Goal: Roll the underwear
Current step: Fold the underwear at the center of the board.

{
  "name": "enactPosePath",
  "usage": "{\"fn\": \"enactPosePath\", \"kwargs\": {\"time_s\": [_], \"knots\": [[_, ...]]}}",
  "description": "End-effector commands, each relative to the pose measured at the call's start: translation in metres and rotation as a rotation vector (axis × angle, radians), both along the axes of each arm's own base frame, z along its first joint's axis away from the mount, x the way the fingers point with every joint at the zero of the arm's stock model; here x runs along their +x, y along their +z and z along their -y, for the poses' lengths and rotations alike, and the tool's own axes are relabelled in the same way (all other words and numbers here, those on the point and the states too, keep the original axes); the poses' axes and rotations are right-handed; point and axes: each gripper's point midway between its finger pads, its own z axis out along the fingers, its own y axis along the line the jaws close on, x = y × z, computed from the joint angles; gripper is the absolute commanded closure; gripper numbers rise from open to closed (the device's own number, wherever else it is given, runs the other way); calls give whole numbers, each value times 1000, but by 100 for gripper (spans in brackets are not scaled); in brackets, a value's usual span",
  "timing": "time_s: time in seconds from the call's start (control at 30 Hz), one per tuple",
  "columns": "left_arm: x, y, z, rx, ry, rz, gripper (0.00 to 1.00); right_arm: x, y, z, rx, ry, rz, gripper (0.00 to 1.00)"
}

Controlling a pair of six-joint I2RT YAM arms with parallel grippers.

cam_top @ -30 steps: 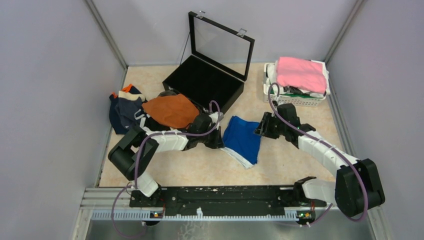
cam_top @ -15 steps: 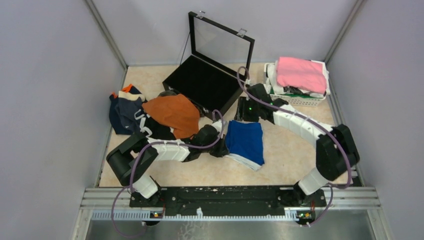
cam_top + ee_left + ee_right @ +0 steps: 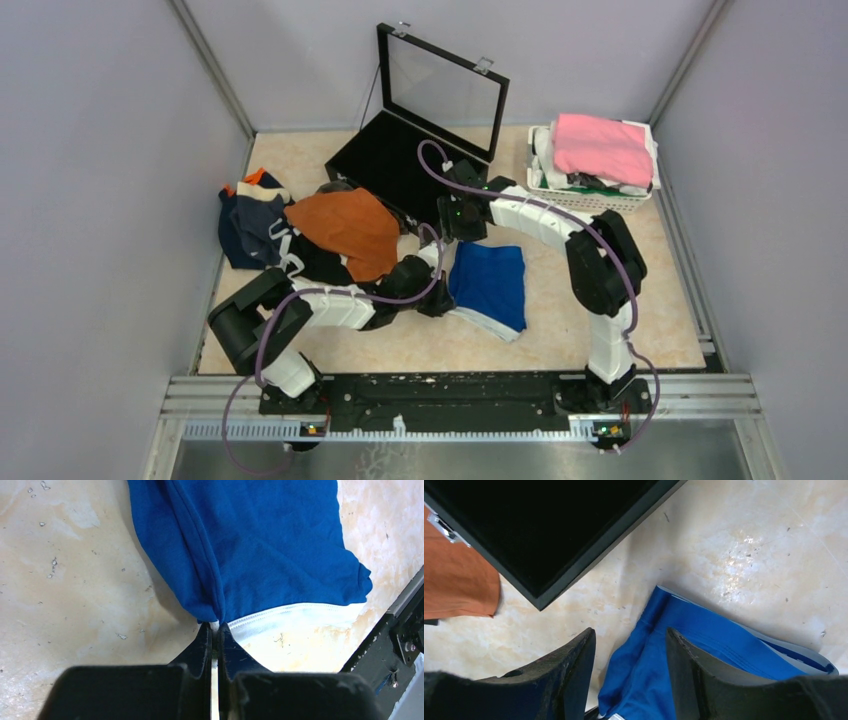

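The blue underwear (image 3: 490, 285) lies flat mid-worktop (image 3: 600, 330), with bare surface to its right and the black case (image 3: 400, 160) close behind. The left pincer (image 3: 215, 626) is clenched on its left edge. The right pincer (image 3: 630, 636), jaws apart and holding nothing, hovers above its far corner, having swung over from the right.

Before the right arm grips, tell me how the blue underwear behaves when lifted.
Probably floppy: the blue underwear lies flat and creased, bunching where the left gripper pinches its corner. Likely light, being thin cloth. Lifted by one corner, it would likely sag.
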Motion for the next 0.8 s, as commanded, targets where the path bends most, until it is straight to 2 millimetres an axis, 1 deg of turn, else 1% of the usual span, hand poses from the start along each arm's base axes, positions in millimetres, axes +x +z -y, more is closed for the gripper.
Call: {"fn": "enactPosePath", "kwargs": {"time_s": [0.0,0.27,0.53,0.77], "knots": [[-1,-4,-5,5,19,11,100,3,3,-2,-72,7,19,47],[-2,-5,-5,0,18,11,100,5,-7,2,-134,6,3,48],[-3,-7,-6,3,17,9,100,7,-18,-1,-156,18,-18,50],[-4,-10,-7,10,19,6,100,7,-31,-3,-172,31,-39,53]]}}
